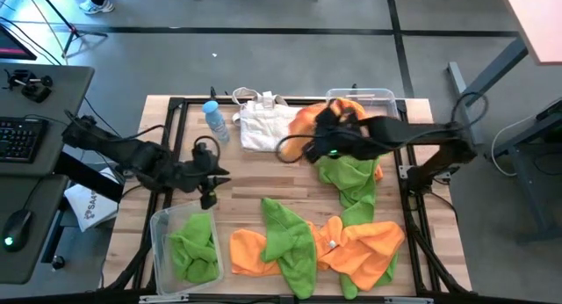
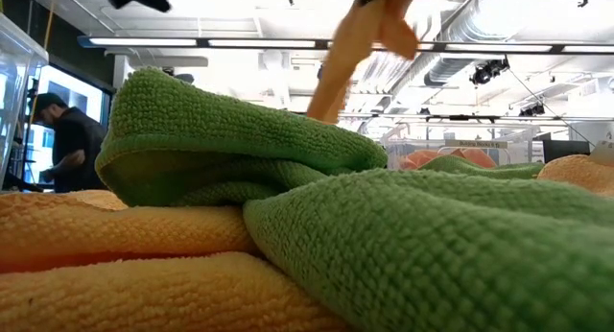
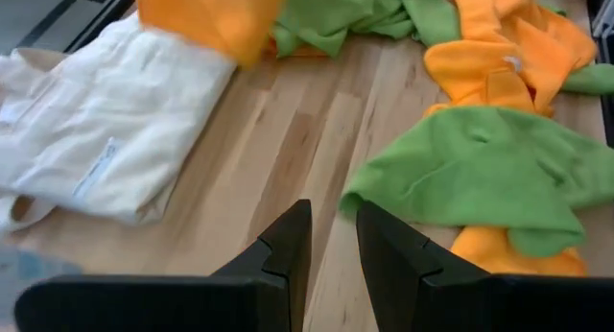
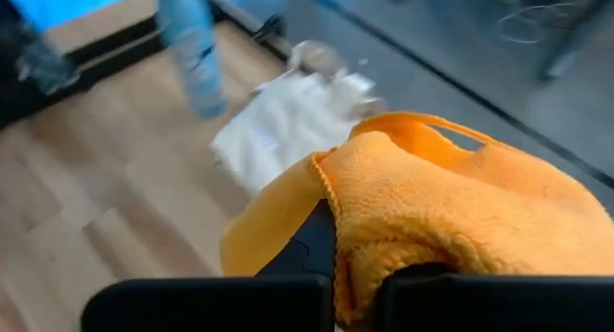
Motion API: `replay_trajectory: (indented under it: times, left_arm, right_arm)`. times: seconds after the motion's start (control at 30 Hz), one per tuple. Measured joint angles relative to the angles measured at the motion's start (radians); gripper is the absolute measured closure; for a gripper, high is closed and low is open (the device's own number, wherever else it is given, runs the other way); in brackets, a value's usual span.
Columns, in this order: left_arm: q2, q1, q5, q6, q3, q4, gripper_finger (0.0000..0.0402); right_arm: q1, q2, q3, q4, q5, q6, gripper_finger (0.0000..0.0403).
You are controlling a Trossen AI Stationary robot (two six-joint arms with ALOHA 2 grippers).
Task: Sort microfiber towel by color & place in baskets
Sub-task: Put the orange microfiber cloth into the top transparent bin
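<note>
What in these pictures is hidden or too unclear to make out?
- Low view: the green towel and orange towel against the lens block nearly the whole table.
- High view: the far basket is partly covered by the right arm and the orange towel hanging from the right gripper.
- Right wrist view: that towel covers the fingers; the bottle is blurred.
- Left wrist view: the white bag is cut off by the edge.

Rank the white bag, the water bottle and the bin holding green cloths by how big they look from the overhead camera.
1. Bin with green cloths, largest.
2. White bag, somewhat smaller.
3. Bottle, clearly smallest.
</note>
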Motion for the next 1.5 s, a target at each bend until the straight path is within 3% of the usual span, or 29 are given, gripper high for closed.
replay_trajectory:
  times: [0.3, 0.43, 0.67, 0.83, 1.1, 1.37, 1.5]
  left_arm:
    - [0.081, 0.076, 0.057, 0.118, 0.000, 0.133, 0.0328]
    - [0.102, 0.100, 0.100, 0.126, 0.000, 0.138, 0.0328]
    - [0.107, 0.158, 0.116, 0.119, 0.000, 0.147, 0.0328]
    - [0.107, 0.232, 0.118, 0.128, 0.000, 0.194, 0.0328]
    - [0.123, 0.309, 0.182, 0.129, 0.000, 0.247, 0.0328]
    - [0.158, 0.339, 0.183, 0.127, 0.000, 0.256, 0.0328]
    - [0.184, 0.348, 0.183, 0.112, 0.000, 0.273, 0.0328]
  right_arm:
    - [-0.011, -0.163, 0.000, -0.343, 0.277, 0.307, 0.0402]
    - [-0.048, -0.202, -0.001, -0.459, 0.300, 0.430, 0.0402]
    - [-0.201, -0.253, -0.086, -0.451, 0.283, 0.361, 0.0403]
    - [-0.356, -0.296, -0.262, -0.335, 0.141, 0.211, 0.0403]
    - [-0.666, -0.379, -0.574, 0.207, -0.248, -0.105, 0.0403]
    - [-0.939, -0.258, -0.656, 0.306, -0.576, -0.194, 0.0403]
    - [-0.968, -0.157, -0.656, 0.306, -0.626, -0.193, 0.0403]
